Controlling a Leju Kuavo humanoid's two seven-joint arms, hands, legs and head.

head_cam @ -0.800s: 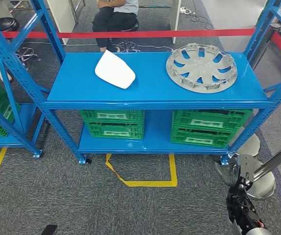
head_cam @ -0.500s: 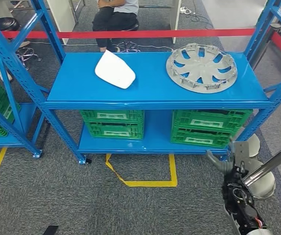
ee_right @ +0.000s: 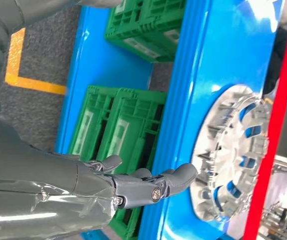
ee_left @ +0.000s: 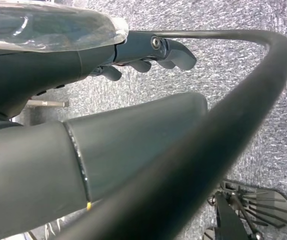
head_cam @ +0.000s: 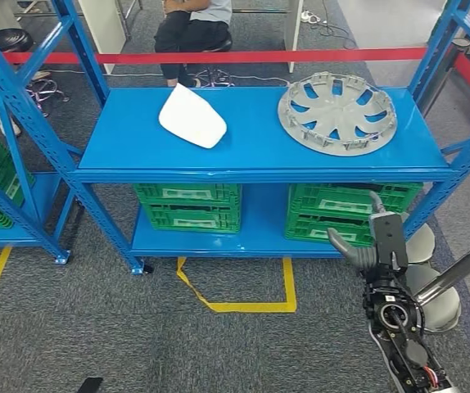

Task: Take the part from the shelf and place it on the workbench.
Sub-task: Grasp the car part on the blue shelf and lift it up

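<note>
We are facing a blue shelf with two parts lying on its top board. The silver wheel cover lies flat at the right end of that board, and a white curved part lies well apart from it, left of the middle. From the right wrist view the wheel cover shows its spokes, with blue board visible through the openings.

Our right hand is raised in front of the shelf's lower right side, below the level of the top board and nearer to us than the wheel cover. It holds nothing. Its fingers are stretched out and apart, with the thumb pointing left, and they touch neither the shelf nor the part.

Our left hand hangs over grey carpet. Its dark fingers are slightly bent, spread and empty.

On the lower board sit green crates, one stack at the left and another at the right, just behind our right hand. In the right wrist view the same crates fill the space under the top board.

Yellow tape marks the carpet near the shelf's foot. A red barrier strap runs across the far side, and beyond it a person sits on a stool.
</note>
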